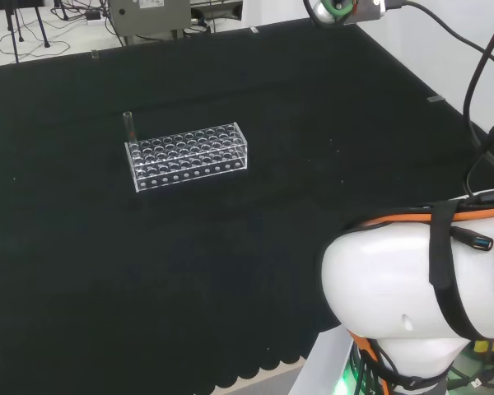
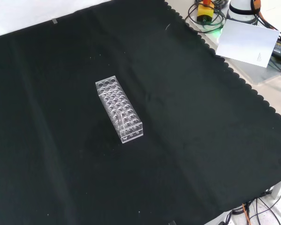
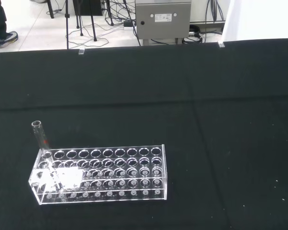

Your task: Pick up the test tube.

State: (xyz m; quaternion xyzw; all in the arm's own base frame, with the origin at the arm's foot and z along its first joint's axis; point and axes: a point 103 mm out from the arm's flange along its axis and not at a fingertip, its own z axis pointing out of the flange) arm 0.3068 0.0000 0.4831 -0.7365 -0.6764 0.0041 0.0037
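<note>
Fingers: you cannot tell how they stand or whether they hold anything.

Going left to right in your head view, the clear glass test tube stands upright in the left-hand far corner hole of the clear plastic rack with rows of round holes, its open mouth rising above the rack's top plate. The rack sits left of centre on the black cloth over the bench, long side across the view. Further right you have the arm's big white link with orange trim, low in the corner, well apart from the rack. Your wrist view confirms the tube at one end corner of the rack, slightly tilted. In your front view the rack lies mid-cloth, running diagonally.
</note>
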